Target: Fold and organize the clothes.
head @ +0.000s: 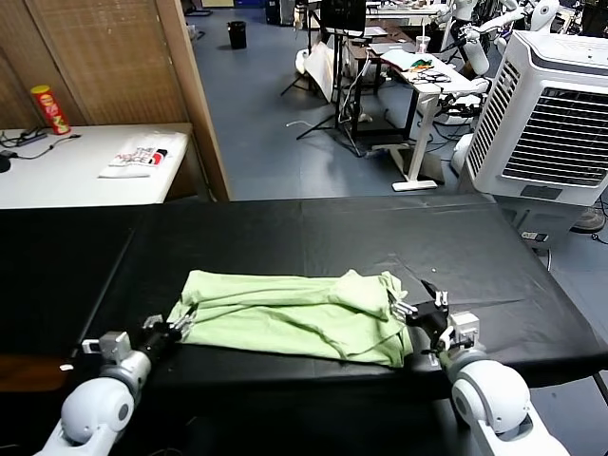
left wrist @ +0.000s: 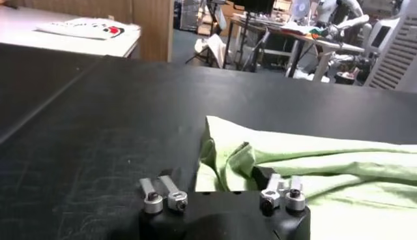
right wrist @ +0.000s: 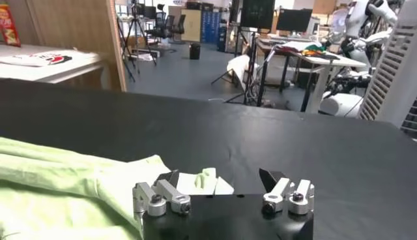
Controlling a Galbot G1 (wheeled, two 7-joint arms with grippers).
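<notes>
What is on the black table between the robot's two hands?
The green shirt fills that stretch of the black table, from the left gripper across to the right gripper; the head view shows it.

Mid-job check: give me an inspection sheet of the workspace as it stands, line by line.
Surface: black table, bare apart from the shirt.
Job's things: light-green shirt lies crumpled near the front edge, not folded flat.
Clutter: nothing seen on the black table.
Grippers: left gripper at the shirt's left end; right gripper open at its right end, no cloth between its fingers.
Cables: dark cable on the white side table.
Surroundings: red can, white printed item, air cooler.
</notes>
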